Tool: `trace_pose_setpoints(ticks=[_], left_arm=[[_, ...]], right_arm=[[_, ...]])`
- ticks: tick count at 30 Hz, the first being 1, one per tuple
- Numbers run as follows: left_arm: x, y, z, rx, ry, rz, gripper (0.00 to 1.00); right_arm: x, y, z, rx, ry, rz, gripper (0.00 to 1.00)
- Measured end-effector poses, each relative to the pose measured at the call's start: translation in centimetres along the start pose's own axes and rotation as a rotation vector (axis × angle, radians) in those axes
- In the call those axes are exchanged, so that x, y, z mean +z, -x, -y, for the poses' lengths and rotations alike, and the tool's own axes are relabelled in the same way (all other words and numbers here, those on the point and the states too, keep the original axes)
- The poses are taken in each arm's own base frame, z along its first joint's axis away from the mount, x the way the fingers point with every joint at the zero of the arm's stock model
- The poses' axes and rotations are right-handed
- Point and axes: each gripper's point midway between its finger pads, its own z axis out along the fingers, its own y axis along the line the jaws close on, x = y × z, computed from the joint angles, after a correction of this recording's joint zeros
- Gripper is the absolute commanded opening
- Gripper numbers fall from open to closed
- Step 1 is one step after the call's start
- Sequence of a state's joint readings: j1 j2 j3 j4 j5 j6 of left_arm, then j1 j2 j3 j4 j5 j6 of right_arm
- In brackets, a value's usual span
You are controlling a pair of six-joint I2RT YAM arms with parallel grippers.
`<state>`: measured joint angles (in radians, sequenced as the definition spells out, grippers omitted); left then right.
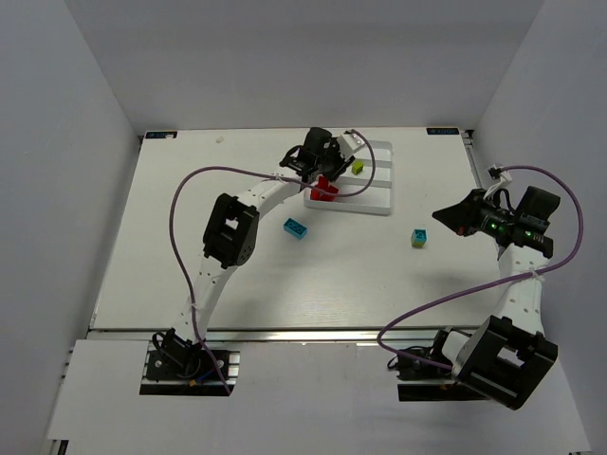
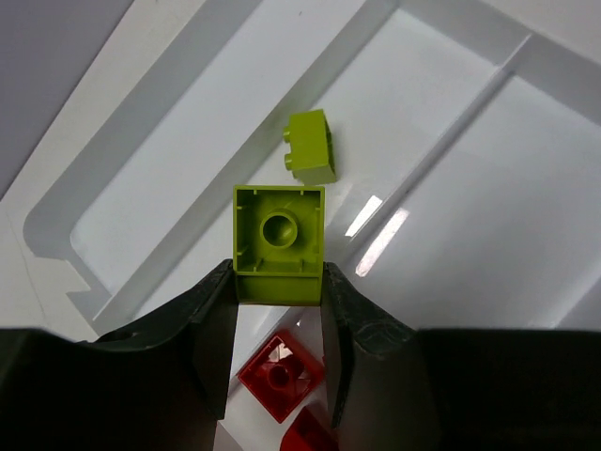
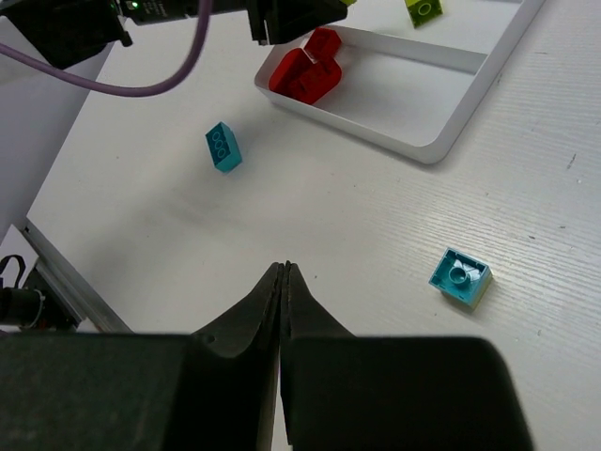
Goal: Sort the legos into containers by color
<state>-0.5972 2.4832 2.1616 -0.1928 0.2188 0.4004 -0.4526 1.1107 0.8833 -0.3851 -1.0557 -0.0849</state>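
roughly past halfway, by my reckoning. left gripper (image 2: 278, 280) clamped on a yellow-green brick (image 2: 279, 230), hollow underside facing the wrist camera, held above the white tray (image 2: 488, 216). just ahead of its fingertips (image 2: 216, 310) a second yellow-green brick (image 2: 310, 147) lay tipped in one compartment. beneath and behind the jaws three red bricks (image 2: 279, 378) sat together in a neighbouring compartment. right gripper (image 3: 285, 272) was closed tight with nothing in it, hovering over the table (image 3: 376, 244) well apart from the tray. ahead of it and to its left a cyan brick (image 3: 223, 148) lay on the table; nearer, off to its right, another cyan piece (image 3: 460, 278) with a pale yellow-green edge, could not tell if two bricks joined. judged: reds sorted, greens one release from done, both cyan pieces not yet moved, and what showed of the third compartment held nothing
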Motion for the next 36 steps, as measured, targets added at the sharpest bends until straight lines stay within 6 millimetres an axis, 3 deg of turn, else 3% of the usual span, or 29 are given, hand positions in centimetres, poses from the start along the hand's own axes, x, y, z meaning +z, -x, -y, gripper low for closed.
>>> trace_pose_setpoints(ticks=[4, 6, 7, 8, 9, 13, 18, 20, 21, 22, 23, 27, 28, 29, 30, 33, 36], left_arm=[[1.2, -2.5, -0.3, -0.001, 0.040, -0.045, 0.26], [1.6, -3.5, -0.5, 0.000, 0.057, -0.060, 0.34], [1.7, -3.3, -0.8, 0.003, 0.067, -0.050, 0.42], [1.7, -3.4, -0.9, 0.005, 0.076, -0.054, 0.63], [1.7, -3.4, -1.1, 0.007, 0.086, -0.056, 0.68], [1.6, -3.1, -1.8, 0.002, 0.120, -0.048, 0.75], [1.4, -3.1, -2.1, -0.006, 0.139, -0.051, 0.77], [1.1, -2.7, -2.3, -0.026, 0.155, -0.047, 0.62], [0.9, -2.5, -2.5, -0.050, 0.169, -0.047, 0.46], [0.4, -2.3, -2.7, -0.078, 0.185, -0.047, 0.10], [-0.4, -1.7, -2.9, -0.127, 0.207, -0.044, 0.00], [-6.3, 0.9, -2.9, -0.367, 0.288, -0.023, 0.00], [-8.5, 2.0, -2.6, -0.427, 0.294, 0.002, 0.31], [-10.9, 2.8, -2.3, -0.474, 0.297, 0.021, 0.51], [-13.4, 3.8, -1.9, -0.515, 0.296, 0.050, 0.65], [-21.6, 4.9, 0.3, -0.638, 0.282, 0.142, 0.83], [-27.5, 4.2, 2.5, -0.696, 0.265, 0.206, 0.84]], right_arm=[[0.0, -0.2, 0.1, 0.003, -0.001, 0.002, 0.03], [-0.1, -0.2, 0.3, 0.007, -0.003, 0.003, 0.04], [-0.1, -0.2, 0.3, 0.006, -0.003, 0.004, 0.04], [-0.1, -0.2, 0.3, 0.005, -0.004, 0.006, 0.04], [-0.1, -0.2, 0.4, 0.004, -0.004, 0.006, 0.04], [-0.1, -0.1, 0.4, 0.000, -0.004, 0.009, 0.06], [-0.1, -0.2, 0.0, -0.011, 0.029, 0.012, 0.29], [-0.1, -0.5, -0.2, -0.029, 0.050, 0.010, 0.41], [0.0, -0.7, -0.3, -0.042, 0.058, 0.006, 0.44], [0.2, -0.9, -0.4, -0.061, 0.064, 0.000, 0.49], [0.3, -1.1, -0.2, -0.084, 0.052, -0.011, 0.51], [1.7, -2.9, 1.2, -0.175, -0.048, -0.108, 0.60], [2.1, -3.4, 1.6, -0.201, -0.086, -0.137, 0.65], [2.5, -4.0, 2.3, -0.226, -0.133, -0.169, 0.67], [2.8, -4.9, 3.0, -0.244, -0.184, -0.208, 0.68], [2.9, -7.3, 5.1, -0.255, -0.318, -0.310, 0.74], [2.5, -8.4, 7.0, -0.251, -0.440, -0.370, 0.78]])
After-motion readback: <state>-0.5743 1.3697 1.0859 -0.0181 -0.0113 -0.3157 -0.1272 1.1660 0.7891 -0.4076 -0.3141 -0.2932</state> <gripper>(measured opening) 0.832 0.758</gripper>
